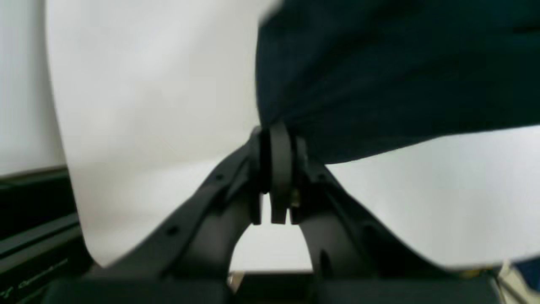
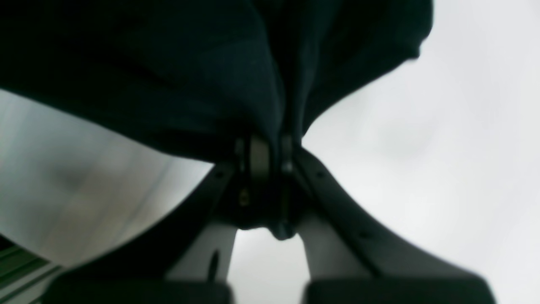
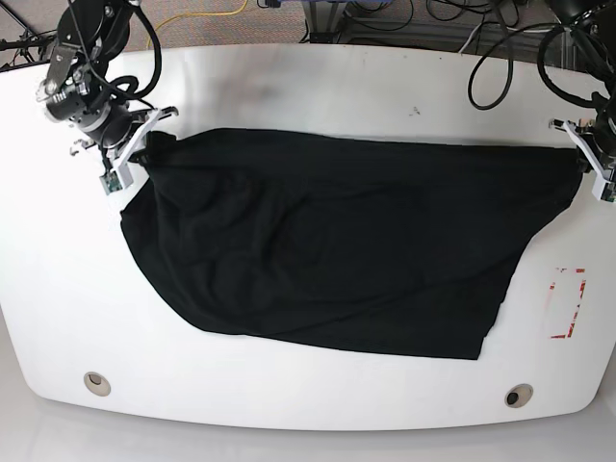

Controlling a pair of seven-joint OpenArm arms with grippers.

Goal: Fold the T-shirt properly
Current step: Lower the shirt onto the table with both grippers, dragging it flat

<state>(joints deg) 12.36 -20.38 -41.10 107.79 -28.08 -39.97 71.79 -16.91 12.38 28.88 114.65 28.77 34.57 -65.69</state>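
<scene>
T-shirt (image 3: 327,241) spreads across base view; wrist views show each gripper (image 1: 276,169) (image 2: 270,162) clamping cloth.

A white desk (image 3: 318,87) with rounded corners fills most of the base view, its glossy top evenly lit. Two round metal-rimmed holes sit near its front edge, one at the left (image 3: 95,383) and one at the right (image 3: 519,395). A red rectangular outline (image 3: 567,303) is marked near the right edge. Beyond the far edge, black cables (image 3: 500,38) and a yellow cable (image 3: 197,17) lie on a speckled carpeted floor (image 3: 279,24).
</scene>
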